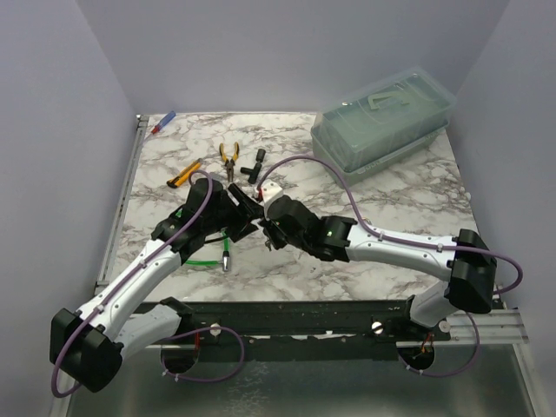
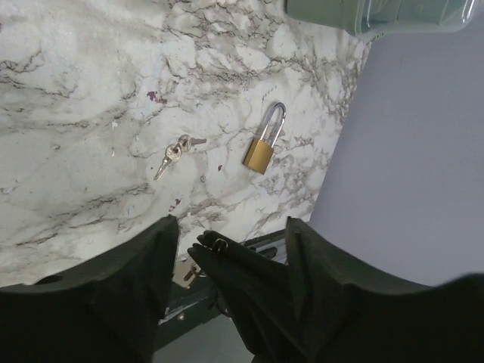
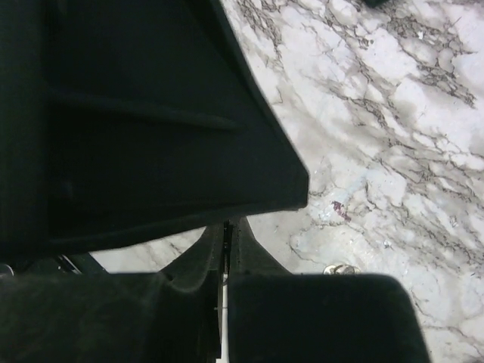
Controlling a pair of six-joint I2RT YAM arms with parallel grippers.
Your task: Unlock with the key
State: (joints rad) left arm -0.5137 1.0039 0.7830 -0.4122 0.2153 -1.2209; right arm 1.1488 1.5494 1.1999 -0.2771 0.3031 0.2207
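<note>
Cable connector [image 1: 226, 260]: small silver piece at the end of the green cord [image 1: 201, 261]. It lies on the marble table [image 1: 391, 208], just on the near side of where the two arms meet and beside the left forearm. It is too small to inspect in detail, and neither arm is seen touching it.

Right gripper [image 3: 225, 253]: fingers clenched together. A thin pale sliver shows in the seam; what it is cannot be told.

Left gripper [image 2: 231, 221]: fingers spread and released, with the right gripper's dark fingertips standing between them.

Brass padlock [image 2: 259, 153]: flat on the table, with two ringed keys [image 2: 172, 153] near it but not touching.
</note>
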